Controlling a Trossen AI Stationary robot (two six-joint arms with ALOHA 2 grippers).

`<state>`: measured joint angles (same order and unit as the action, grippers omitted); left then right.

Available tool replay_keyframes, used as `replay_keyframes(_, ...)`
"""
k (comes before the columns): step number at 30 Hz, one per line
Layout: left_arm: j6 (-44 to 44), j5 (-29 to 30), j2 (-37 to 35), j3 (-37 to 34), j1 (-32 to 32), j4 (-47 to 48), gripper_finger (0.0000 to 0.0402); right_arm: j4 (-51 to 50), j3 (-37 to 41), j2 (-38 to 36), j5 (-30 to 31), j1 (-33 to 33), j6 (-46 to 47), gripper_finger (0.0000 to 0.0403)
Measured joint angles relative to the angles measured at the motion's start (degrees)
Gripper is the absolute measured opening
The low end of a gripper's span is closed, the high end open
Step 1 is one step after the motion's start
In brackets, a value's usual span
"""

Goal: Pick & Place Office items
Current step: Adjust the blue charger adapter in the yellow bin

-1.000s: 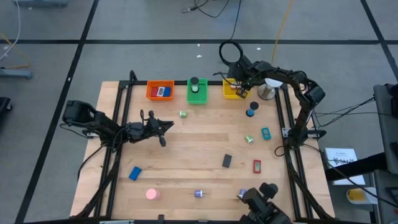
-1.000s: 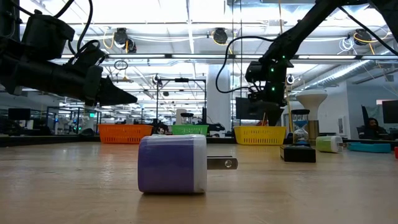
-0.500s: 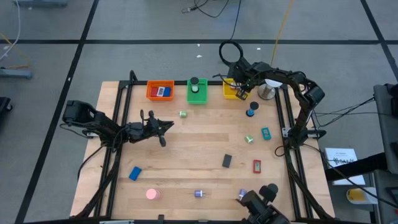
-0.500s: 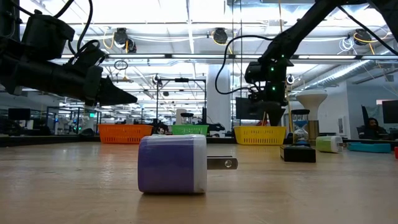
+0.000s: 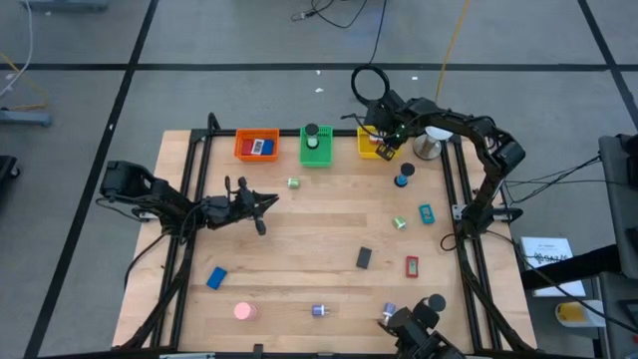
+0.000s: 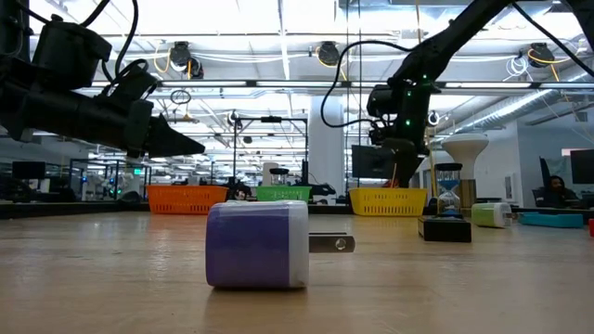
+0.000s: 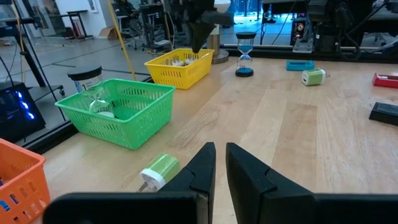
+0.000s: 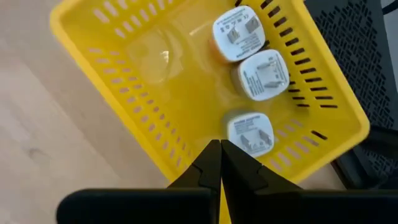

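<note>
Small office items lie scattered on the wooden table: a blue block [image 5: 216, 277], a pink round piece [image 5: 244, 311], a purple plug block [image 5: 319, 310] lying on its side, a black block [image 5: 365, 257], a red piece [image 5: 412, 266], a teal piece [image 5: 427, 213] and a green plug [image 5: 293, 182]. My right gripper [image 5: 387, 150] hangs shut and empty over the near wall of the yellow bin [image 8: 124, 118], pointing steeply down. Three white plug blocks [image 8: 250, 132] lie inside the bin. My left gripper [image 5: 271, 199] waits over the table's left middle, level, shut and empty.
An orange bin [image 5: 256, 146] and a green bin [image 5: 316, 146] stand left of the yellow one along the far edge. An hourglass [image 5: 403, 178] and a white-domed stand [image 5: 429, 143] are close to my right gripper. The table's middle is bare wood.
My right gripper has tipped a little over the yellow bin and stayed shut.
</note>
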<state>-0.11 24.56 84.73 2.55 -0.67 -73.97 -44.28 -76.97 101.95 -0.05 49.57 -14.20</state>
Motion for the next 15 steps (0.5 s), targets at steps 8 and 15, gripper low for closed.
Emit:
replay_keyframes(8,-0.4,0.0,0.0,0.0,0.0,0.0,0.0035,-0.7,0.0,1.0,1.7,0.8,0.0,0.0001)
replay_keyframes(15,-0.4,0.0,0.0,0.0,0.0,0.0,0.0035,-1.0,0.1,1.8,1.7,1.1,0.2,0.0001)
